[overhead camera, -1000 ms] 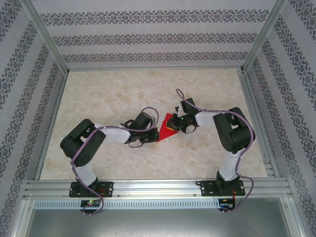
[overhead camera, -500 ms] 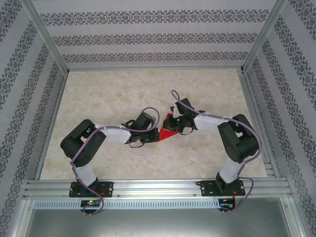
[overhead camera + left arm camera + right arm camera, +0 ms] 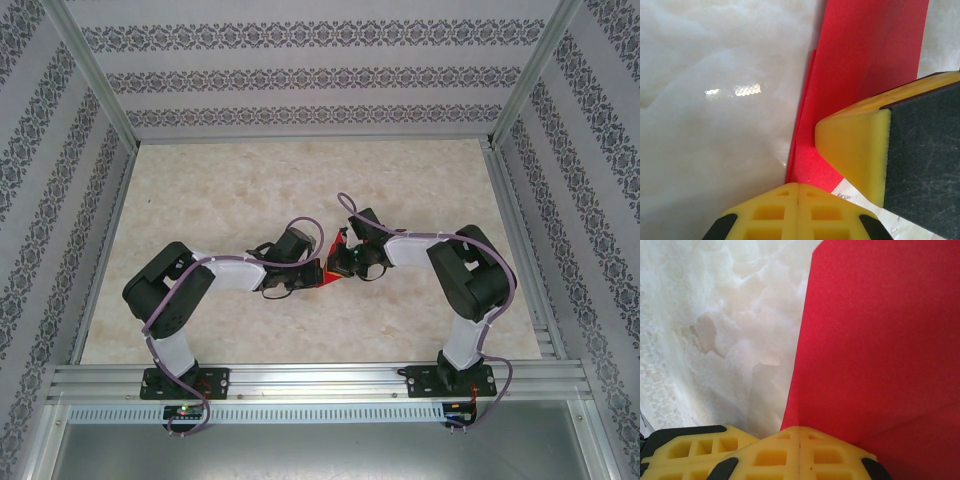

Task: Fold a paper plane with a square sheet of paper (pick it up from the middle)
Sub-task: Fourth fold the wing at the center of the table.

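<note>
Paper sheet [image 3: 880,340], red and creased, is at the middle of the bench [image 3: 250,190], well away from every edge, with an arm on each side. Left jaws are closed on its folded edge. Right jaws are closed on the paper where a crease starts. Right arm's yellow finger [image 3: 855,150] is over the paper, just beside the left tips.

Paper [image 3: 331,274] on table [image 3: 250,190] centre, left pincer [image 3: 316,277] at its left, right pincer [image 3: 344,266] opposite
</note>
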`<state>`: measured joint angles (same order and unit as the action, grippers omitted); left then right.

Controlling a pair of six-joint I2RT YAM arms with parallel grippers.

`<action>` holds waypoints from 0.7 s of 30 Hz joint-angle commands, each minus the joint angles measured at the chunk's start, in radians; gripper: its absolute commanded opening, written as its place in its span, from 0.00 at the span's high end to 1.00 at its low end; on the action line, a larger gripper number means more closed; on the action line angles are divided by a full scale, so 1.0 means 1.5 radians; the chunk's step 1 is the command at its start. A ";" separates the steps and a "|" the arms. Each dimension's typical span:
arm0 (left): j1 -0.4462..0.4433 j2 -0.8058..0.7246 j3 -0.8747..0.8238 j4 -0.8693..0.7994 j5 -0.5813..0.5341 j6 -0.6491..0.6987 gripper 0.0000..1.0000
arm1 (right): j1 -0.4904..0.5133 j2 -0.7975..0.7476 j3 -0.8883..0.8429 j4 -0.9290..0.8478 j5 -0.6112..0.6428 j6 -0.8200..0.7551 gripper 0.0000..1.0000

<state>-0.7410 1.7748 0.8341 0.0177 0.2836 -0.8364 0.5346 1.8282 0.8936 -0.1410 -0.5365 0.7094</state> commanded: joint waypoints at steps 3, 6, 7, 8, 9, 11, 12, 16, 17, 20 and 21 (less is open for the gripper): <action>-0.011 -0.012 -0.021 0.067 0.022 -0.027 1.00 | -0.005 0.029 -0.019 -0.007 0.029 0.002 1.00; -0.011 -0.013 -0.012 0.097 0.024 -0.029 0.96 | -0.007 0.025 -0.017 -0.009 0.029 0.000 1.00; -0.011 -0.009 -0.008 0.096 0.023 -0.027 0.96 | -0.008 0.025 -0.017 -0.008 0.029 0.000 1.00; -0.011 -0.003 -0.003 0.088 0.020 -0.024 0.95 | -0.009 0.025 -0.017 -0.008 0.027 0.000 1.00; -0.010 0.003 -0.001 0.081 0.013 -0.022 0.95 | -0.010 0.023 -0.016 -0.007 0.026 0.000 1.00; -0.011 0.017 -0.004 0.077 0.009 -0.023 0.97 | -0.012 0.024 -0.015 -0.006 0.025 0.000 1.00; -0.011 0.024 -0.005 0.068 0.008 -0.023 0.98 | -0.013 0.024 -0.015 -0.007 0.024 0.000 1.00; -0.011 0.029 -0.031 0.046 -0.015 -0.035 1.00 | -0.017 0.025 -0.013 -0.008 0.021 -0.003 1.00; -0.011 0.030 -0.034 0.031 -0.021 -0.036 1.00 | -0.020 0.025 -0.012 -0.008 0.021 -0.004 1.00; -0.011 0.027 -0.042 -0.006 -0.027 -0.039 1.00 | -0.034 0.027 -0.009 -0.012 0.021 -0.011 1.00; -0.011 0.025 -0.043 -0.017 -0.029 -0.042 1.00 | -0.042 0.028 -0.006 -0.015 0.022 -0.015 1.00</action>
<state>-0.7429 1.7882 0.8116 0.0940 0.2966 -0.8772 0.5121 1.8339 0.8925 -0.1379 -0.5648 0.7078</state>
